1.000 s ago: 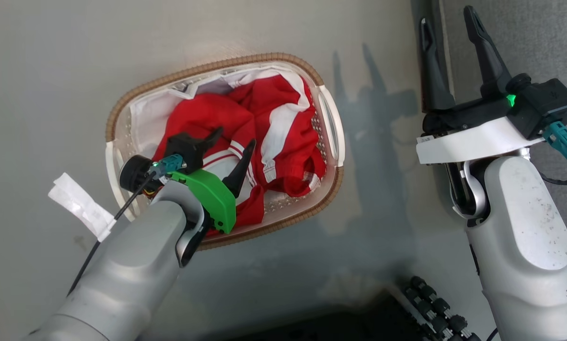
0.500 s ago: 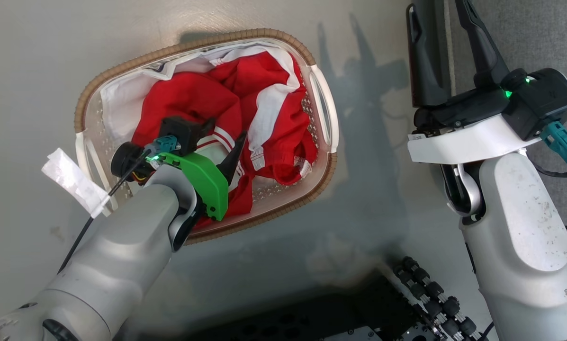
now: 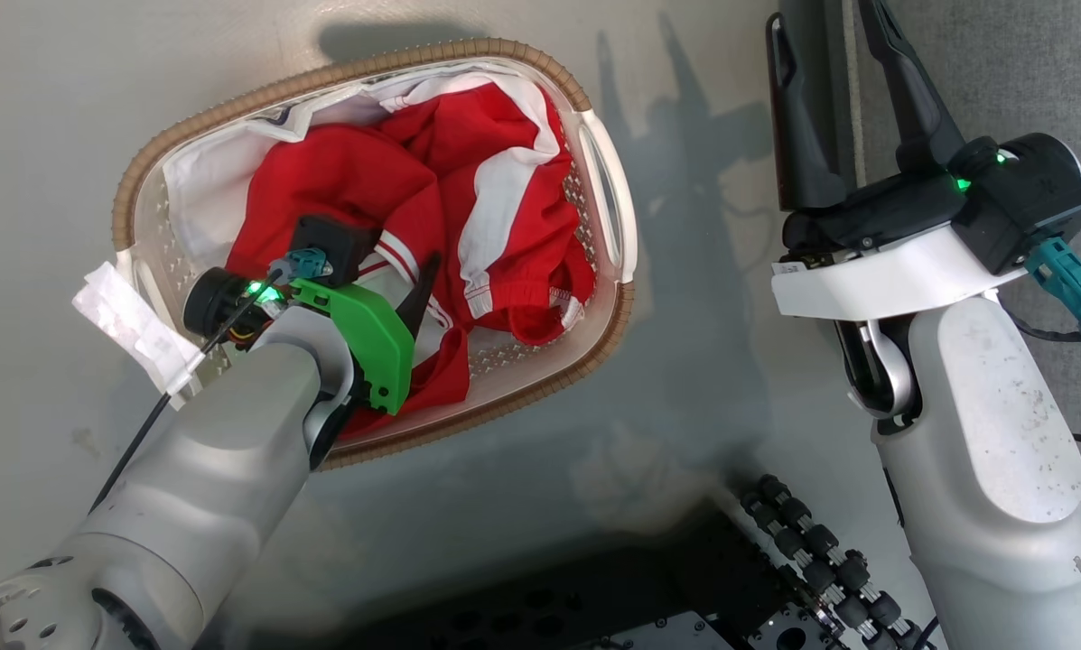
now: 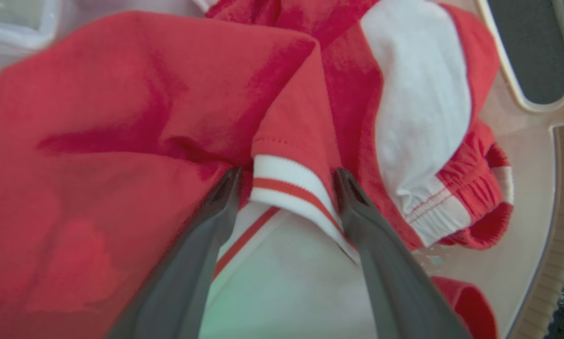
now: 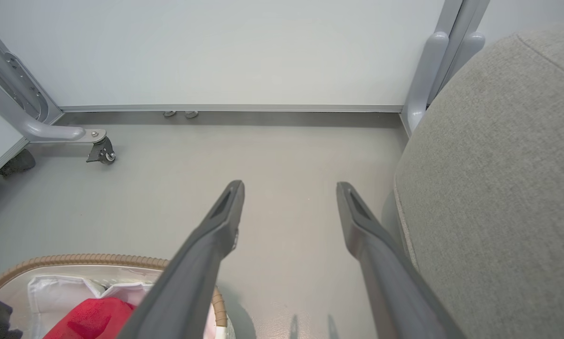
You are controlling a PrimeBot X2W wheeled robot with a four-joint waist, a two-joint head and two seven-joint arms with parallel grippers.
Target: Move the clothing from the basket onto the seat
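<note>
Your left pincer (image 4: pixel 287 175) is wide open and low inside the basket (image 3: pixel 468 45). It holds nothing yet. Its two fingers stand on each side of a fold of the clothing (image 3: pixel 350 176), right at a white band with a red stripe. All the red and white clothing lies in the basket, in a soft heap beside a loose white cloth (image 3: pixel 201 194).

To do this step well, push down a little so the fold goes deep between the fingers. Then close them tight. Try to catch a thick bunch, not just the thin edge, or it may slip out when you lift. Keep off the loose white cloth so it does not come up too. Lift slowly, straight up out of the basket, so the basket does not tip.

Your right pincer (image 5: pixel 290 184) is wide open too and holds nothing. It hangs over the floor (image 5: pixel 286 141) beside the basket. The seat (image 5: pixel 498 188) is past that pincer, away from the basket, so carry the clothing that way.
</note>
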